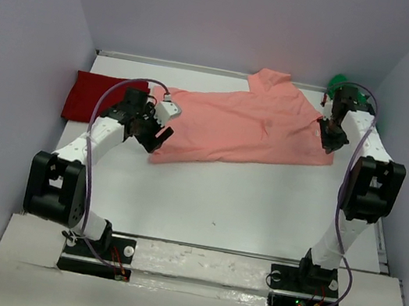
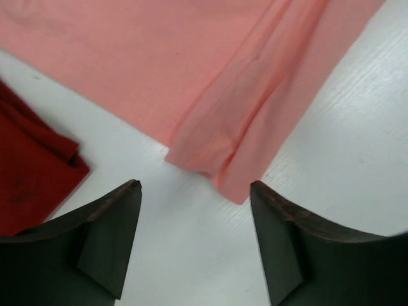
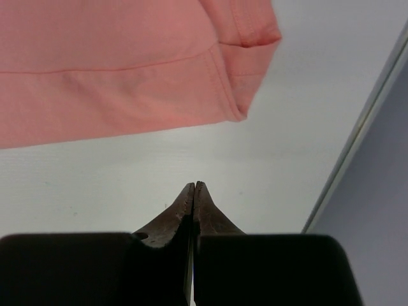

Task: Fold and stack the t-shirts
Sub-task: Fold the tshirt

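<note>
Bright, even, diffuse light; shadows on the table point(image 1: 244, 200) are faint. Wrist views show dark, slightly blurred fingers point(image 2: 95, 248).

Left arm point(image 1: 107, 129): you have it bent at the elbow, forearm reaching forward and inward.
Left gripper point(image 2: 194, 190): your jaws stand wide apart.
Right arm point(image 1: 330, 237): yours rises tall, wrist tipped down.
Right gripper point(image 3: 193, 187): your jaws are pressed together.

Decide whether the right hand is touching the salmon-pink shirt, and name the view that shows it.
Apart. The right wrist view shows the shut right hand stopping short of the salmon-pink shirt, with a band of bare table between them.
</note>
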You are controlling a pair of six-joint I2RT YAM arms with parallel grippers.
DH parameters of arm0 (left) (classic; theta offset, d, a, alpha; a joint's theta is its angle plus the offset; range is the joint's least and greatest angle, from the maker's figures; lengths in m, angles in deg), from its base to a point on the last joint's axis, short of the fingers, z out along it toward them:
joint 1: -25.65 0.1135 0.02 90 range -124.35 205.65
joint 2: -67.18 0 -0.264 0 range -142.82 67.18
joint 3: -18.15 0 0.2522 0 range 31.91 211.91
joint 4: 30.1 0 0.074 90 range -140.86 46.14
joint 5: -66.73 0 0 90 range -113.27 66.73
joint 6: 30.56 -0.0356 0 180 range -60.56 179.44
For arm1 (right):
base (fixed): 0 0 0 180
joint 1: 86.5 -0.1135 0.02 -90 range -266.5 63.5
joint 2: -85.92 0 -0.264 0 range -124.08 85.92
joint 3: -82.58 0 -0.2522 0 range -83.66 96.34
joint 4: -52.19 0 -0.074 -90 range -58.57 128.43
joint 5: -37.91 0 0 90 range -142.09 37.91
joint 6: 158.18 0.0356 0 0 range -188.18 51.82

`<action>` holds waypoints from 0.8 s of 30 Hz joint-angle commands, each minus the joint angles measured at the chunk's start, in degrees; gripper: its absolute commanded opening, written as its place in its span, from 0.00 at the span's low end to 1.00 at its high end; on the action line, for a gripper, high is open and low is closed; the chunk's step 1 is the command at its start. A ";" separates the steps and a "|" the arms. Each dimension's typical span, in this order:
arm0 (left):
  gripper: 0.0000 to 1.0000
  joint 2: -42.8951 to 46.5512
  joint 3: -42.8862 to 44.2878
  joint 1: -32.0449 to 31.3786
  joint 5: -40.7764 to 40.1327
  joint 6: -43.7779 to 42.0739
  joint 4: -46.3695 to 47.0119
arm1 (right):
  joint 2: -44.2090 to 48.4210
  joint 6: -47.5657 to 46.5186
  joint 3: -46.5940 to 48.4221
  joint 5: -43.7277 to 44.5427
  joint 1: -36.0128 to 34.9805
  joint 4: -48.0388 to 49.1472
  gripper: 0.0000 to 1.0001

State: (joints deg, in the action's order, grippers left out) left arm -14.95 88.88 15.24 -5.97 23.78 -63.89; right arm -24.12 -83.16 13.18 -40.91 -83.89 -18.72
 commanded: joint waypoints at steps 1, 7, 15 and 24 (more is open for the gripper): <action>0.71 -4.17 2.27 -0.13 12.30 -3.09 -4.13 | -4.56 2.41 0.55 -3.80 0.11 3.53 0.00; 0.36 -8.92 2.44 -0.22 11.71 -3.28 -3.08 | -9.66 2.15 3.44 -2.66 0.11 4.32 0.00; 0.43 -10.25 0.95 -0.22 6.35 -1.78 0.87 | -11.51 1.62 6.08 -2.74 0.11 3.36 0.00; 0.48 -11.30 -0.10 -0.22 3.44 -0.73 4.04 | -12.74 1.27 7.75 -3.27 0.11 2.39 0.00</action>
State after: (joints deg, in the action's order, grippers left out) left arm -25.72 89.25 15.22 -1.57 22.51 -61.60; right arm -36.31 -81.74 18.03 -43.62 -83.89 -16.53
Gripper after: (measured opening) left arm 0.474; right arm 0.009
